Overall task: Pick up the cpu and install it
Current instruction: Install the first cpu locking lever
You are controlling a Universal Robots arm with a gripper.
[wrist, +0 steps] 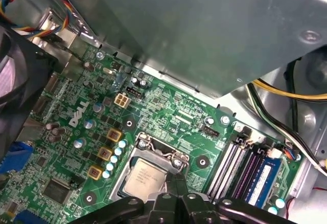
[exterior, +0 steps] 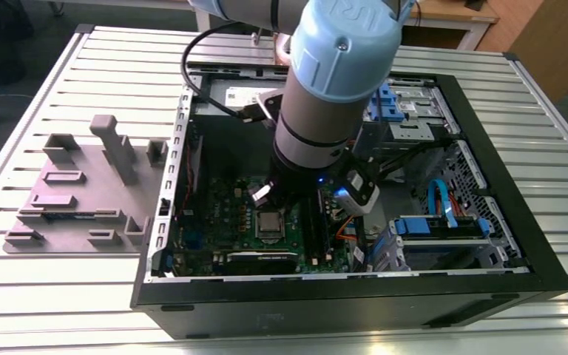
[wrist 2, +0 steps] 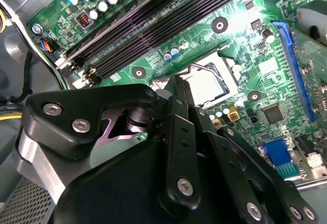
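The exterior view looks down from high and well back over the open computer case (exterior: pixel 363 185) on the slatted counter (exterior: pixel 67 296). Both wrist views sit close above the green board (wrist: pixel 168 116), past the pincer (wrist: pixel 173 180), sharing the socket (wrist 2: pixel 207 83) from opposite sides.

A ribbed, silvery aluminium-slat table (exterior: pixel 67 81) carries two things. A large open black computer case (exterior: pixel 363 299) lies on its side across the middle and the exterior view's right. A flat grey plastic fixture plate with upright blocks (exterior: pixel 77 192) sits beside it, toward the exterior view's left.
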